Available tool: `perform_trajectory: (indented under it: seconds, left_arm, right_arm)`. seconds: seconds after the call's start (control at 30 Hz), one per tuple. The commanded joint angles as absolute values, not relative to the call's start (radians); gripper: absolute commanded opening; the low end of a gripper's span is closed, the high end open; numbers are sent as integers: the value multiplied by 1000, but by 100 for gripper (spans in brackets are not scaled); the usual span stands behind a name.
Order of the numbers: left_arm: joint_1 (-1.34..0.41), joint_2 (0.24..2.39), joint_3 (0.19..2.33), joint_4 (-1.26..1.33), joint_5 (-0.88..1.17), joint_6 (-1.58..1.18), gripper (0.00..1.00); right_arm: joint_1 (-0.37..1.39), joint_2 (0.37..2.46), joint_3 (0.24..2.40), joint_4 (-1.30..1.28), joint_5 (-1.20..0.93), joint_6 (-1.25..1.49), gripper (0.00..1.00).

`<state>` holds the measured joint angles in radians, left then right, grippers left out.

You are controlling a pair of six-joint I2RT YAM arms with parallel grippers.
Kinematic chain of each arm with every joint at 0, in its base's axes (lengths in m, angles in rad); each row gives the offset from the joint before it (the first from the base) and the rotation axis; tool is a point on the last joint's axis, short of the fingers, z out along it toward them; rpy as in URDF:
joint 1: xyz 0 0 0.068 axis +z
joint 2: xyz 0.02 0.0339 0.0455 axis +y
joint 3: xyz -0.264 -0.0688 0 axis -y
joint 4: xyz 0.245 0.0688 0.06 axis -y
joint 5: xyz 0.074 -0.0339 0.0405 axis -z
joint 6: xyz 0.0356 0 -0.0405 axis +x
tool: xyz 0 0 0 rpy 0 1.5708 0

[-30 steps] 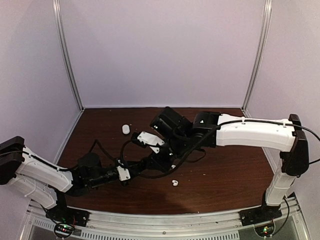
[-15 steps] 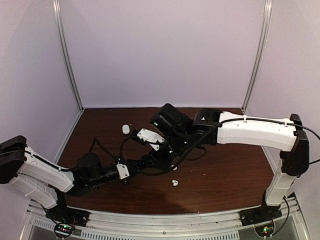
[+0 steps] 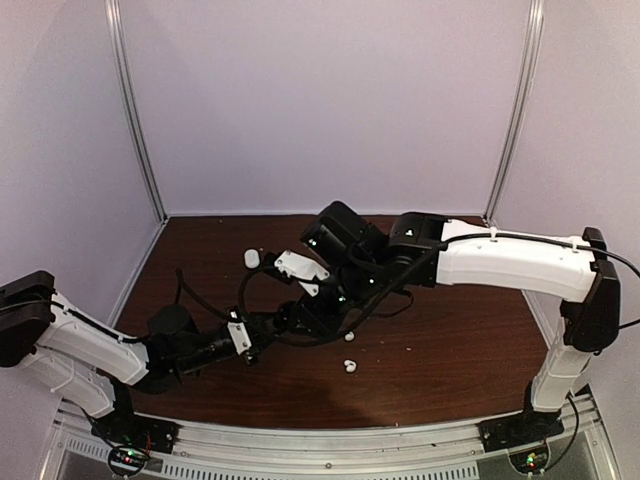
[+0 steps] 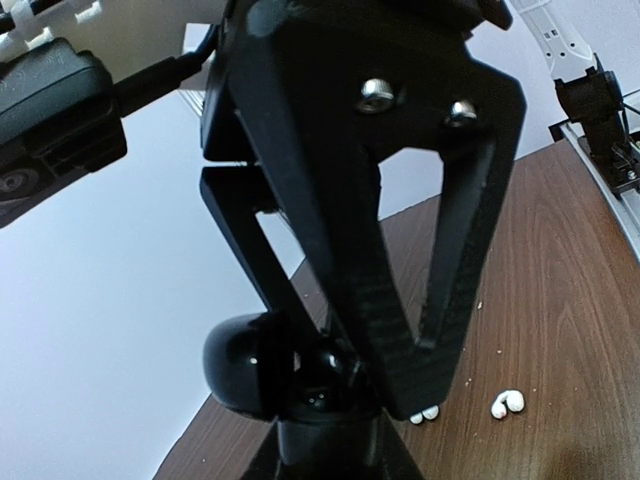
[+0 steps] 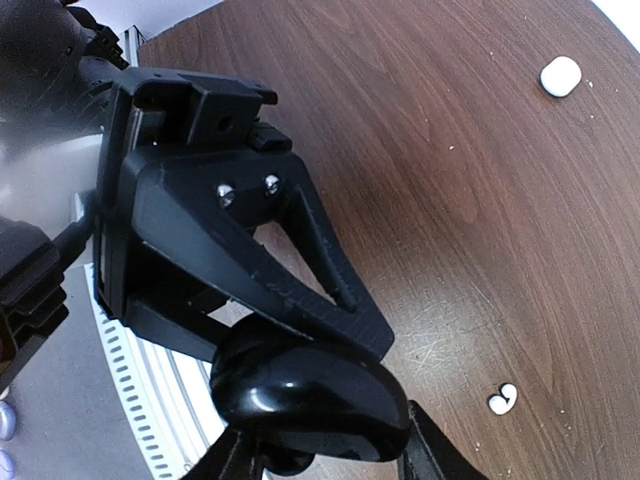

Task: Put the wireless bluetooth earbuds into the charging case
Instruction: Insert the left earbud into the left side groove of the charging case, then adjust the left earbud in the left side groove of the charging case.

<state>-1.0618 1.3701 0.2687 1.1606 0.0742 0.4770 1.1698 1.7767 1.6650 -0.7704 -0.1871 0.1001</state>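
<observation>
My left gripper [image 3: 300,320] [image 4: 320,425] is shut on a glossy black charging case [image 4: 250,365] [image 5: 310,390], held above the table's middle with its lid open. A dark shiny shape [image 4: 325,375] sits in the case's mouth; I cannot tell if it is an earbud. My right gripper [image 3: 335,310] [image 5: 330,458] hangs right over the case, its fingers [image 5: 440,450] apart on either side of it. A pair of white earbuds [image 3: 349,366] [image 4: 508,403] [image 5: 502,400] lies on the table just right of the grippers. Another white earbud [image 3: 348,336] [image 4: 425,413] lies closer to them.
A white charging case [image 3: 251,258] [image 5: 560,75] rests on the brown table [image 3: 450,340] at the back left. Purple walls with metal posts [image 3: 135,110] close in three sides. The arms' cables loop over the table by the left wrist [image 3: 240,335].
The right gripper's jaws have spread apart over the black case. Both grippers have drifted slightly towards the back, the left one also to the left, the case still in the left one.
</observation>
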Motion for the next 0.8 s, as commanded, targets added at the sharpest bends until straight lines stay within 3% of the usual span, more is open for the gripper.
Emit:
perform_trajectory:
  seconds: [0.0,0.3,0.43,0.67,0.77]
  left_arm:
    - [-1074,1379,264,1237,120,466,3]
    - [-1073,1381,267,1232,127,456,3]
    - [-1074,1378,270,1229,142,438,3]
    - [-1072,1348,276,1203,224,367,3]
    - [-1061,1338,289,1186,295,306,3]
  right_arm:
    - [1163,1715,1678,-690,-193,93,48]
    - [1152,1644,1631,-615,-222,91,65]
    - [1140,1586,1581,-581,-253,80,67]
    - [1137,1407,1369,-423,-310,-3,72]
    - [1137,1328,1272,-356,-285,-84,78]
